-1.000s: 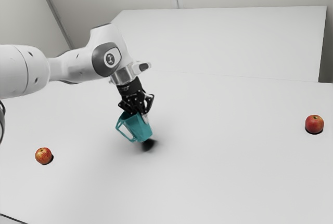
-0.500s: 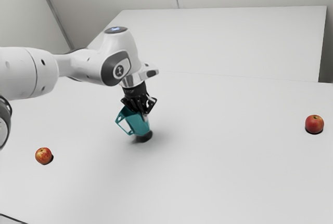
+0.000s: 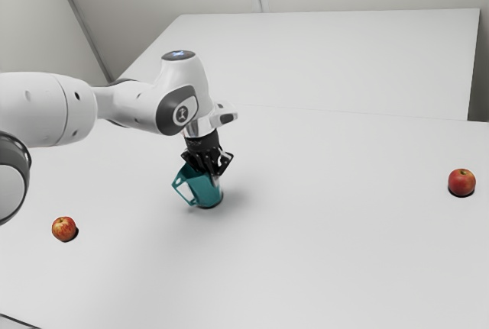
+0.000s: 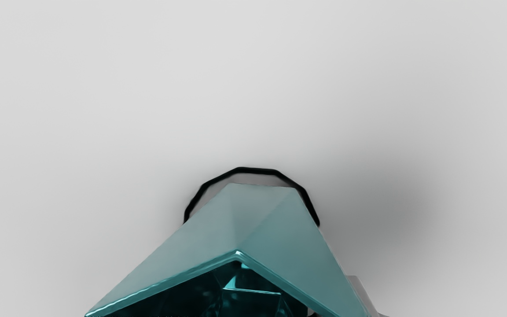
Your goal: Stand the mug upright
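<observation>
In the exterior view my gripper (image 3: 213,179) points down at the rim of the teal mug (image 3: 203,191), shut on its wall. The mug's opening faces up with a slight lean, and its handle is toward the exterior view's left. Its base is at or just above the table; contact cannot be told. From the wrist view, the faceted mug (image 4: 271,224) shows its dark inside, with my gripper (image 4: 338,307) at its side wall, one finger outside and part of the other inside. A dark rim of shadow curves around the base.
On the white table (image 3: 328,237), a red-yellow apple (image 3: 64,229) lies toward the exterior view's left, and a red apple (image 3: 461,182) lies far toward its right. A soft shadow falls beside the mug.
The mug, held in my gripper, has turned from a strong tilt to nearly upright. After rising a little it has come down, and the dark shadow now hugs its base.
</observation>
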